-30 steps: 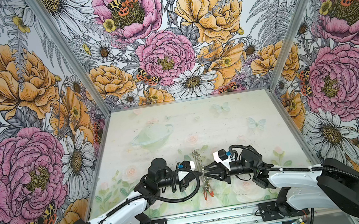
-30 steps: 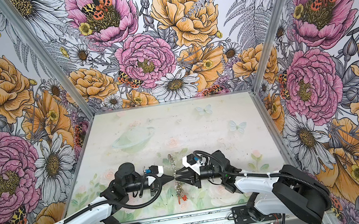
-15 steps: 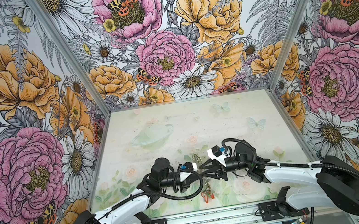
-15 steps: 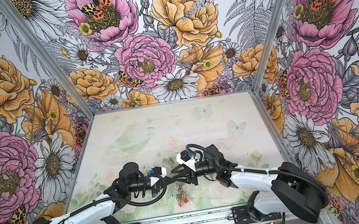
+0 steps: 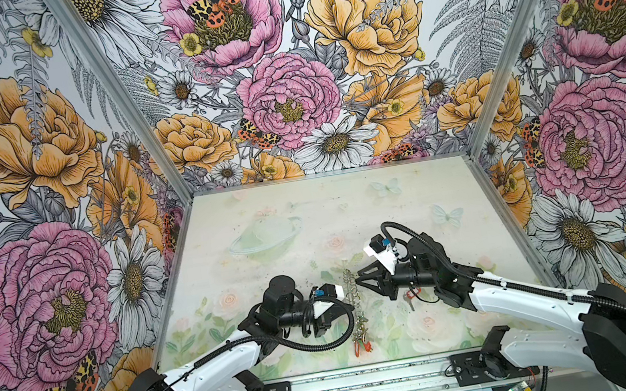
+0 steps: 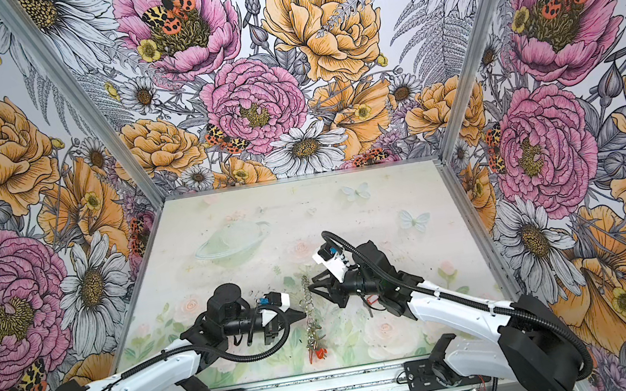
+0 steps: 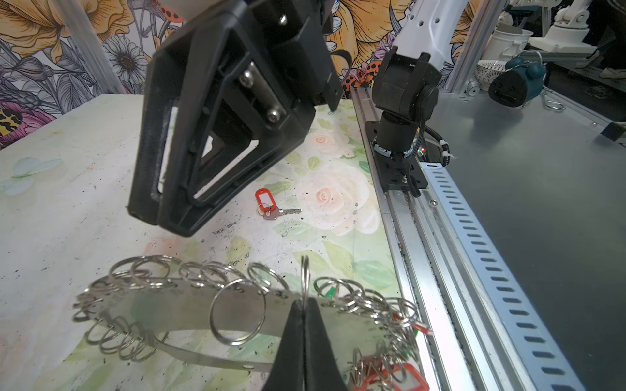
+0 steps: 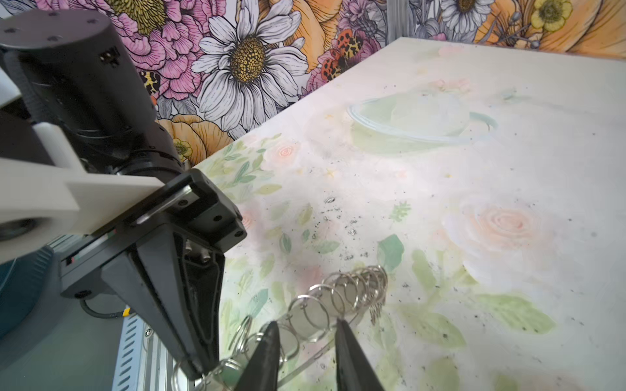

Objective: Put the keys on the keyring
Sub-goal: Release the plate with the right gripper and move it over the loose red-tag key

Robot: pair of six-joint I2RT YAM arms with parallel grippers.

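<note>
The left pincer (image 7: 304, 306) is pressed together on one silver ring (image 7: 305, 277) of the keyring (image 7: 176, 306), and this ring stands upright between the tips. The right pincer (image 8: 305, 326) has its tips a little spread and holds nothing. It hangs just above the far part of the keyring, facing the left one. In both top views the keyring (image 5: 353, 295) is at the near middle of the worktop (image 5: 304, 206). The key with the red tag (image 7: 271, 208) lies flat on the worktop, apart from the keyring and to its right in both top views. Other red tags (image 5: 361, 347) hang at the near end of the keyring.
</note>
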